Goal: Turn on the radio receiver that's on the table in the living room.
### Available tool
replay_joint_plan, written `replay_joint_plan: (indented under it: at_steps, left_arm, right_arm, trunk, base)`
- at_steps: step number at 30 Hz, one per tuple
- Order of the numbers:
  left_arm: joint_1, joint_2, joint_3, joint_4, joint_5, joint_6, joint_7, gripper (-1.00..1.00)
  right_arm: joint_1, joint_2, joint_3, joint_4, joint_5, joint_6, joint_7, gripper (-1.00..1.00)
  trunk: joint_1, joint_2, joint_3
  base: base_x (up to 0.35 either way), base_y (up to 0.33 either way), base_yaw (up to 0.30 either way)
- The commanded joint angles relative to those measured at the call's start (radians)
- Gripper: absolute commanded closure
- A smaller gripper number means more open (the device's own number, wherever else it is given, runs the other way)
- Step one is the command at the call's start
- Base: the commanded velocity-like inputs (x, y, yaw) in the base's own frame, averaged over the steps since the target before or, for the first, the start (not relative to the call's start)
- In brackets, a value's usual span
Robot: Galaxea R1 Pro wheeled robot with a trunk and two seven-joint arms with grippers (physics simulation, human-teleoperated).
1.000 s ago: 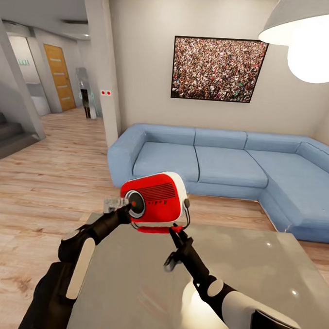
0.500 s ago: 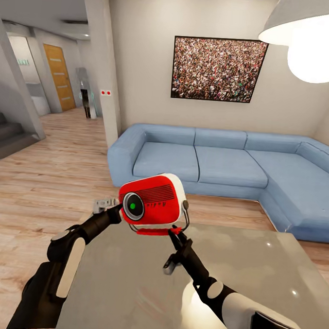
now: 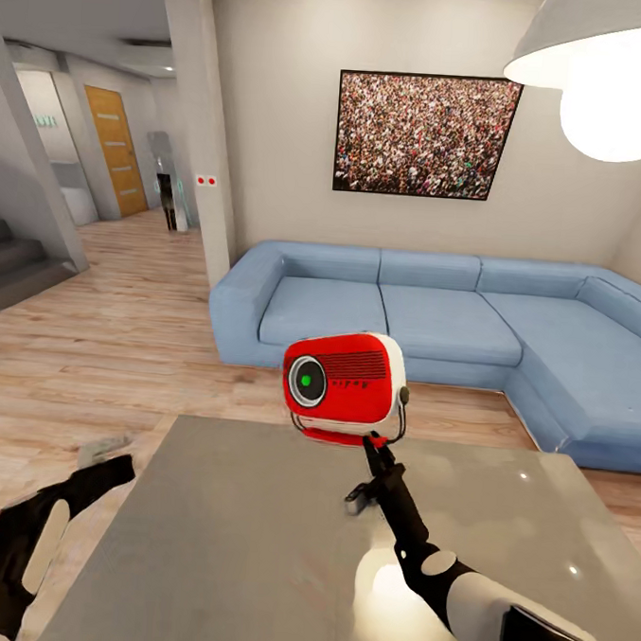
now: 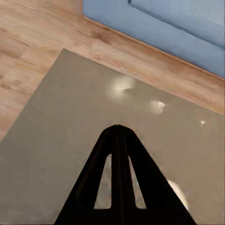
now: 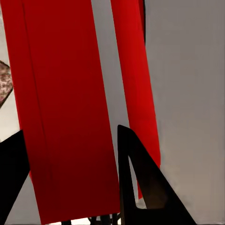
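Observation:
The red radio receiver [image 3: 343,386] hangs above the far edge of the grey table [image 3: 240,553], its round dial glowing green. My right gripper [image 3: 375,444] is shut on its lower right corner from below. In the right wrist view the radio's red body [image 5: 65,108] sits between the dark fingers [image 5: 138,183]. My left gripper [image 3: 104,450] is low beside the table's left edge, well apart from the radio. In the left wrist view its fingers [image 4: 117,140] are pressed together over the tabletop [image 4: 61,117], holding nothing.
A blue L-shaped sofa [image 3: 434,318] stands behind the table under a framed crowd picture [image 3: 422,134]. A grey pendant lamp [image 3: 602,63] hangs at upper right. Wood floor [image 3: 101,345] runs left toward a pillar [image 3: 196,114], stairs and a hallway door [image 3: 115,147].
My left gripper left the radio's dial and dropped down and to the left. The dial's light went from red to green. The right gripper carried the radio a little to the right.

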Motion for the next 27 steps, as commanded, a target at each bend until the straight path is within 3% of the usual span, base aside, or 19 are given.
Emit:
replay_joint_plan:
  at_steps: [1,5,10,14,18,21,23,25,27]
  left_arm:
    - [0.0,0.03,0.02,0.082,0.001,-0.057,0.001,1.0]
    - [0.002,0.077,0.036,0.314,-0.028,-0.183,0.007,1.0]
    - [0.002,0.123,0.044,0.601,-0.137,-0.388,0.052,1.0]
    - [0.002,0.162,0.066,0.748,-0.154,-0.492,0.091,1.0]
    - [0.002,0.175,0.113,0.8,-0.159,-0.535,0.101,1.0]
    - [0.002,0.174,0.143,0.808,-0.159,-0.541,0.1,1.0]
    - [0.002,0.173,0.152,0.81,-0.159,-0.543,0.101,1.0]
    - [0.002,0.173,0.156,0.812,-0.16,-0.544,0.102,1.0]
    - [0.002,0.174,0.157,0.813,-0.161,-0.544,0.102,1.0]
  right_arm:
    - [0.0,-0.002,-0.062,-0.001,-0.019,-0.007,0.0,1.0]
    - [0.0,-0.003,-0.159,-0.008,-0.05,-0.032,0.0,1.0]
    - [0.0,0.0,-0.267,-0.055,-0.059,-0.204,0.0,1.0]
    - [0.0,0.001,-0.355,-0.151,-0.06,-0.279,0.124,1.0]
    - [0.0,0.001,-0.462,-0.289,-0.061,-0.372,0.346,1.0]
    - [0.0,0.002,-0.585,-0.389,-0.06,-0.403,0.564,1.0]
    - [0.0,0.002,-0.693,-0.474,-0.068,-0.412,0.775,1.0]
    - [0.0,0.003,-0.802,-0.565,-0.126,-0.414,1.053,1.0]
    - [0.0,0.002,-0.851,-0.629,-0.181,-0.414,1.226,1.0]
  trunk:
    - [0.0,0.0,0.0]
    - [0.0,0.0,0.0]
    - [0.0,0.0,0.0]
    - [0.0,0.0,0.0]
    - [0.0,0.0,0.0]
    - [0.0,0.0,0.0]
    - [0.0,0.0,0.0]
    - [0.0,0.0,0.0]
    - [0.0,0.0,0.0]
  base:
    - [0.0,0.0,0.0]
    - [0.0,0.0,0.0]
    - [0.0,0.0,0.0]
    - [0.0,0.0,0.0]
    - [0.0,0.0,0.0]
    - [0.0,0.0,0.0]
    - [0.0,0.0,0.0]
    - [0.0,0.0,0.0]
    - [0.0,0.0,0.0]
